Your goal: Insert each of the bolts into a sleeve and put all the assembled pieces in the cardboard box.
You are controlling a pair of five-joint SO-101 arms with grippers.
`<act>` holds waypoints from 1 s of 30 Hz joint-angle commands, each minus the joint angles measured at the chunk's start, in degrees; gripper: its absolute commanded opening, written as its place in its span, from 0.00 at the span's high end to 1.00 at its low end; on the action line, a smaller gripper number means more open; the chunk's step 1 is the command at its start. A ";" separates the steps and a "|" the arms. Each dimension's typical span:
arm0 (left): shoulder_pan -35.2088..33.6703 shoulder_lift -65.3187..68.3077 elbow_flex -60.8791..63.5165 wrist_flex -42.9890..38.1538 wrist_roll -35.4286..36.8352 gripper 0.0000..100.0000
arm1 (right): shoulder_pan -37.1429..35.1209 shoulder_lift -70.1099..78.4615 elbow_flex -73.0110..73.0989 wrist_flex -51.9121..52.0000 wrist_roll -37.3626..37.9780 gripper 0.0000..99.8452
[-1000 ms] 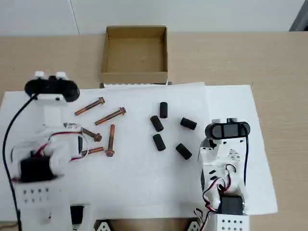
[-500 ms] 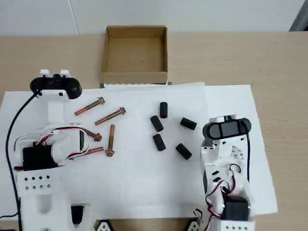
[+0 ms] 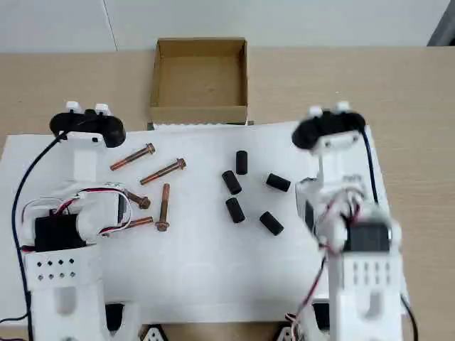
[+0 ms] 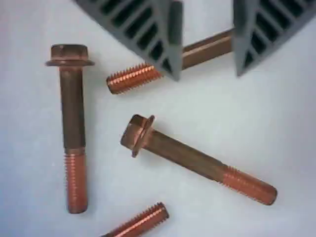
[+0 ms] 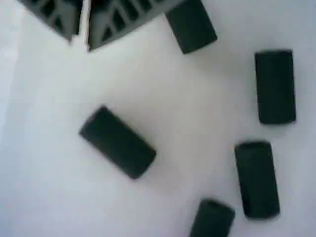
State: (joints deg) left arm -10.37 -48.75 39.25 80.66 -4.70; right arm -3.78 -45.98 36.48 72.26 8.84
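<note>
1. The left gripper (image 4: 207, 74) holds its jaws wide apart over the shank of one bolt (image 4: 138, 77).
2. The right gripper (image 5: 81, 40) is pinched to a slit and grips nothing, with the sleeves (image 5: 117, 142) beside it.
3. In the high view, five bolts (image 3: 163, 171) lie left of centre and five sleeves mid-frame.
4. The cardboard box (image 3: 201, 114) sits at upper centre, apart from both groups.

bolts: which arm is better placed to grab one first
Left: the left gripper hangs over the bolts, jaws open with one shank showing between them; the right gripper is over the sleeves.
</note>
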 commanded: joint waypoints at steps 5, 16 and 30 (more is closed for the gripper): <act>-2.64 0.18 3.82 -5.98 -1.14 0.92 | -0.48 23.60 -22.68 9.63 14.95 0.99; -2.46 0.18 11.47 -12.04 -3.69 0.89 | -5.23 48.48 -44.75 21.49 28.31 0.85; -2.46 0.09 16.22 -14.86 -6.33 0.87 | -9.19 61.49 -47.65 16.22 33.76 0.85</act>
State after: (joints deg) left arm -12.57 -48.66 55.34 67.12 -9.98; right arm -12.40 14.59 -8.62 90.55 41.89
